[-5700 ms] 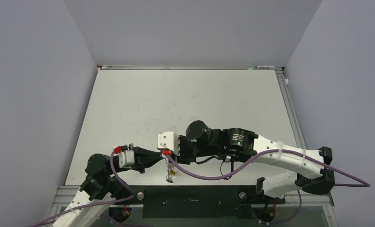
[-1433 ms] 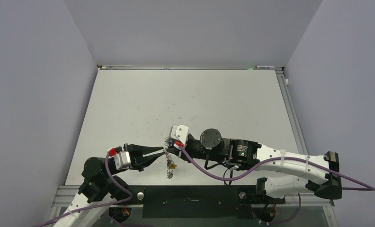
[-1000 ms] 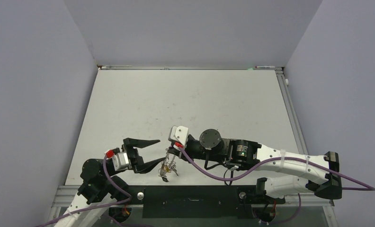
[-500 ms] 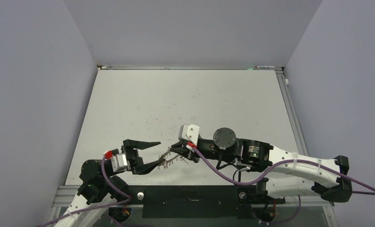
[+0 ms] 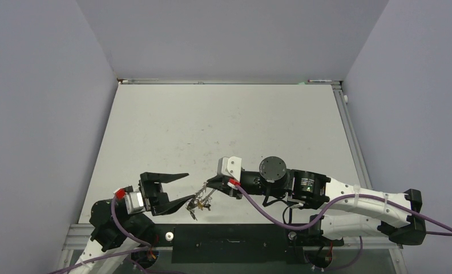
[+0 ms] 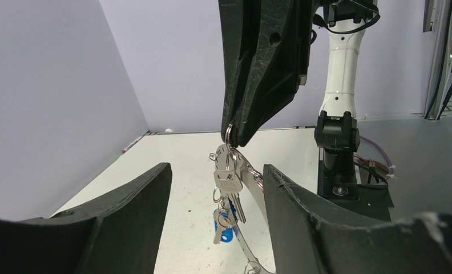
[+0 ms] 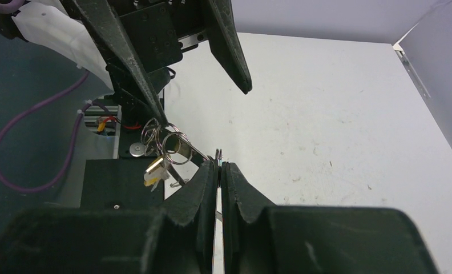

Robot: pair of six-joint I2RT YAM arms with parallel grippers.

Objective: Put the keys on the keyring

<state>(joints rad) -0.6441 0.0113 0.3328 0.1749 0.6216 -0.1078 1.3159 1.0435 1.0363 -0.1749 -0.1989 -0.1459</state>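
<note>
The right hand (image 5: 211, 185) is pinched closed on the rim of the keyring (image 7: 218, 154) and holds it above the near edge of the surface (image 5: 224, 125). The keys (image 6: 228, 185) hang from the ring in a bunch, a silver one in front and a blue tag below it. The left hand (image 5: 188, 187) is open, one finger on each side of the bunch. Its lower finger (image 7: 133, 63) has its tip just beside the small loops; whether they touch I cannot tell. A little over a second ago the left hand was closed on the ring; it has since let go and drawn back toward the near left corner. Half a second ago the ring lay stretched between the hands; now it droops from the right hand alone.
</note>
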